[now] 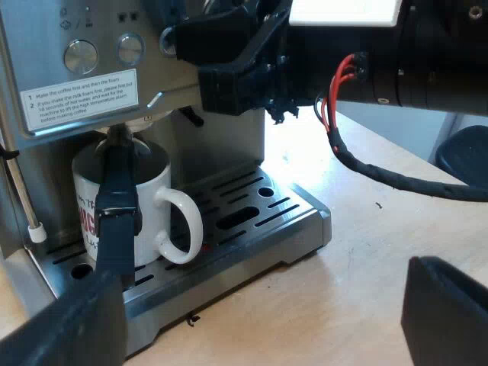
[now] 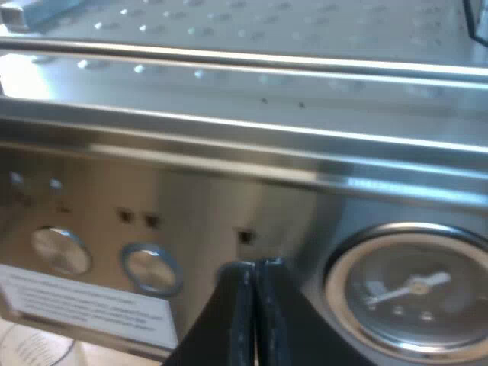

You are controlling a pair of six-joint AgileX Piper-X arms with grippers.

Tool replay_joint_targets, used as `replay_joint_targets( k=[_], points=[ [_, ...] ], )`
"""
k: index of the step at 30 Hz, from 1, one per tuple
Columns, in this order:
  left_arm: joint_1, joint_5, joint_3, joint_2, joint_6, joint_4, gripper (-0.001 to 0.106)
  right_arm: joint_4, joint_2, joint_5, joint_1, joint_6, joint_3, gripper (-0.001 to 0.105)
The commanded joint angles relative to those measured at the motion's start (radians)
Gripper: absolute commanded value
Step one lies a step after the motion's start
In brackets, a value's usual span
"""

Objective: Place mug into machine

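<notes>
A white mug (image 1: 149, 206) with red lettering stands upright on the machine's drip tray (image 1: 293, 225), under the brew head. The holder's dark handle (image 1: 116, 202) sticks out in front of the mug, locked into the espresso machine (image 1: 84, 53). My left gripper (image 1: 259, 313) hangs open over the table, a short way back from the tray, with nothing between its fingers (image 1: 446, 316). My right gripper (image 2: 255, 305) is shut on nothing, close to the machine's control panel, between a round button (image 2: 151, 268) and the pressure gauge (image 2: 408, 293). The right gripper (image 1: 179, 36) also shows above the mug.
A thin steam wand (image 1: 23, 187) with a white tip hangs beside the mug. A white label (image 1: 80, 97) sits on the panel under two round buttons (image 1: 130, 47). Bare wooden table (image 1: 358, 252) spreads out from the tray. A dark rounded object (image 1: 463, 152) stands beyond the table's edge.
</notes>
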Motion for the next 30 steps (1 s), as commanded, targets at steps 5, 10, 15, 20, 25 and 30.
replay_joint_targets(
  k=[5, 10, 15, 20, 25, 30],
  points=[
    [-0.003, -0.001, -0.008, -0.001, -0.011, -0.017, 0.081, 0.016, -0.01, -0.034, 0.004, -0.013, -0.012, 0.0],
    [-0.003, -0.001, -0.008, -0.001, -0.011, -0.017, 0.081, 0.052, -0.01, -0.034, 0.005, -0.013, -0.012, 0.0],
    [-0.003, -0.001, -0.008, -0.001, -0.011, -0.017, 0.081, 0.039, -0.01, -0.034, -0.001, -0.013, -0.012, 0.0],
    [-0.003, -0.001, -0.008, -0.001, -0.011, -0.017, 0.081, 0.037, -0.01, -0.035, -0.015, -0.013, -0.012, 0.0],
    [-0.003, -0.001, -0.008, -0.001, -0.011, -0.017, 0.081, 0.011, 0.005, -0.035, -0.027, -0.001, -0.012, 0.0],
    [-0.003, -0.001, -0.008, -0.001, -0.011, -0.017, 0.081, -0.01, 0.015, -0.029, -0.026, 0.01, -0.012, 0.0]
  ],
)
